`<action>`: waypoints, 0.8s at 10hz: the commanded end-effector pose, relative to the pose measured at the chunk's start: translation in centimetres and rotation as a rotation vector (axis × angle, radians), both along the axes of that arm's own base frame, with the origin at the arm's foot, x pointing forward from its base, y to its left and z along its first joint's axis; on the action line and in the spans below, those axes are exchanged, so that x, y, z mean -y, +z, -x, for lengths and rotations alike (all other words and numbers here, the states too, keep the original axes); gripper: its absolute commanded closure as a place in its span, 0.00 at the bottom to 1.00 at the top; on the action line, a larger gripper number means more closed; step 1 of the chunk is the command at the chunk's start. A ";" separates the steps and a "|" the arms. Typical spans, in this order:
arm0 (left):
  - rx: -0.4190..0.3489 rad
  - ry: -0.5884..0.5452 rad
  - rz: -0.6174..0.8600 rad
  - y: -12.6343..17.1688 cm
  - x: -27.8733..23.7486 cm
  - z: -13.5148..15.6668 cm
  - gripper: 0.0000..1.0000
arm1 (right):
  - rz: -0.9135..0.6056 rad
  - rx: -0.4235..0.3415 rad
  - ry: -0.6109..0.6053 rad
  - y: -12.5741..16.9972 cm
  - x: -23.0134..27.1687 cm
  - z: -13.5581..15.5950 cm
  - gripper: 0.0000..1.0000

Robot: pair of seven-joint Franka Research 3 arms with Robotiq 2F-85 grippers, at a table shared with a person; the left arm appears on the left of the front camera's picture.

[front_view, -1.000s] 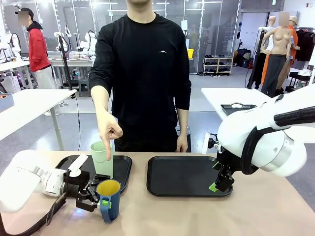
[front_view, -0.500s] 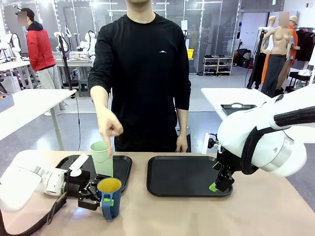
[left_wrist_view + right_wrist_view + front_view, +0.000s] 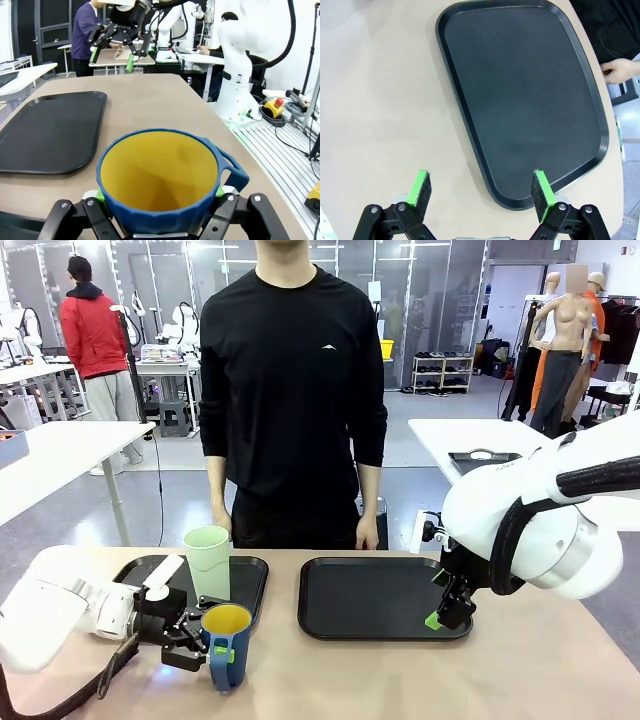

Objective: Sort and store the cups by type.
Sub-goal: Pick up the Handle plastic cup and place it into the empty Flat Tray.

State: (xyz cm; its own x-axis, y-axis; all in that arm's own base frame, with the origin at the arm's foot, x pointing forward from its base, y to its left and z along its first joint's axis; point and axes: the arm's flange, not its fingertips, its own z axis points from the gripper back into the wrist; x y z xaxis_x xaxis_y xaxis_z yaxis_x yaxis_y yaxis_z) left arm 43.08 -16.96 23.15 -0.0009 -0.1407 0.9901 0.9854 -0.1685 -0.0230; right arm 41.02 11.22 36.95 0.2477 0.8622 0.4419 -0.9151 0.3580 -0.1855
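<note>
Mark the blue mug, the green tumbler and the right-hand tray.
blue mug (image 3: 226,652), front view, outer wall below the rim.
green tumbler (image 3: 208,562), front view, side wall.
right-hand tray (image 3: 372,598), front view, bare floor.

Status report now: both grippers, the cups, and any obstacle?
Left gripper shut on blue mug, beside left tray. Right gripper open, over right tray edge. Green tumbler upright on left tray. Nothing blocking.

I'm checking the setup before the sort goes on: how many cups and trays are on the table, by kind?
Mint-green tumbler: 1
Blue mug: 1
Black trays: 2 (left tray, right tray)
Total: 4
</note>
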 end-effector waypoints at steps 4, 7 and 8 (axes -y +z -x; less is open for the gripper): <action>-0.009 0.086 0.070 1.7 3.4 2.8 0.89 | -0.015 0.018 0.005 -0.3 0.0 -0.1 0.00; -0.025 0.052 0.071 1.5 3.3 2.4 0.89 | -0.015 0.018 0.005 -0.3 0.0 -0.1 0.00; -0.025 0.052 0.071 1.5 3.3 2.4 0.89 | -0.015 0.018 0.005 -0.3 0.0 -0.1 0.00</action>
State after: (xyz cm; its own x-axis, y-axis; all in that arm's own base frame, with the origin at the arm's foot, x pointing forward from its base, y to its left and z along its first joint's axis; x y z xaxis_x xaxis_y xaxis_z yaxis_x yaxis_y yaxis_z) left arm 40.60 -20.67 24.77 0.0326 -0.0632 0.9975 0.9926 -0.1148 -0.0397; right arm 41.02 11.22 36.95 0.2477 0.8622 0.4419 -0.9151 0.3580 -0.1855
